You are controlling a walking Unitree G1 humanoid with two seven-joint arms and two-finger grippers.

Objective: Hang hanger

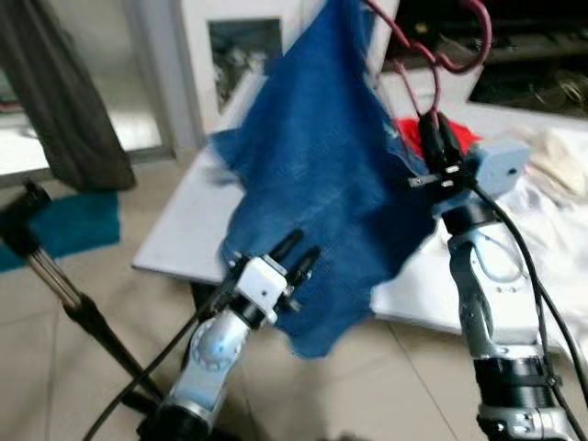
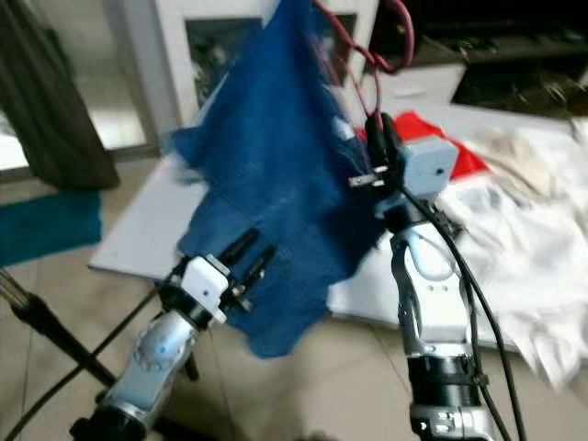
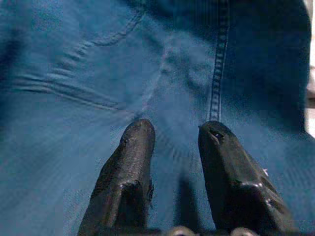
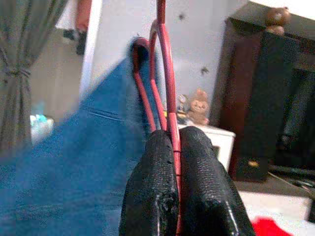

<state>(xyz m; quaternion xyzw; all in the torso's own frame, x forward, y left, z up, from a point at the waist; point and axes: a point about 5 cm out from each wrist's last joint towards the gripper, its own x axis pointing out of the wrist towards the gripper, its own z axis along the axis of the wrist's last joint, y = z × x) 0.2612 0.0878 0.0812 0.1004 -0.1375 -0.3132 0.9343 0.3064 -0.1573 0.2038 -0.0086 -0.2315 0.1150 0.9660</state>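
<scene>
A: Starting big: what's your layout?

B: You're facing a low white table on a tiled floor, white cloth piled on its right side, a red piece behind your right wrist. A dark tripod stand is off to your left, grey curtain beyond it.

A: Where's the task item?

B: The red hanger is up in the air, held high over the table edge with blue jeans draped from it. The jeans hang down and spread toward your left.

A: Gripper states?

B: Your right gripper is clenched on the hanger's lower wire; in the right wrist view the fingers pinch the red wire flat between them. Your left gripper is spread apart, grasping nothing, its fingertips right up against the denim, maybe touching, can't tell.

A: The relation that matters?

B: The hook sits straight above your right gripper, long axis of the hanger running up and away from the fingers. So the right arm carries the move. The stand off to your left has a bar at its top, so I judge you'll need to turn to it, then lead with the hook end up. The left arm is nearer the hem only and looks useful for steadying the cloth.
</scene>
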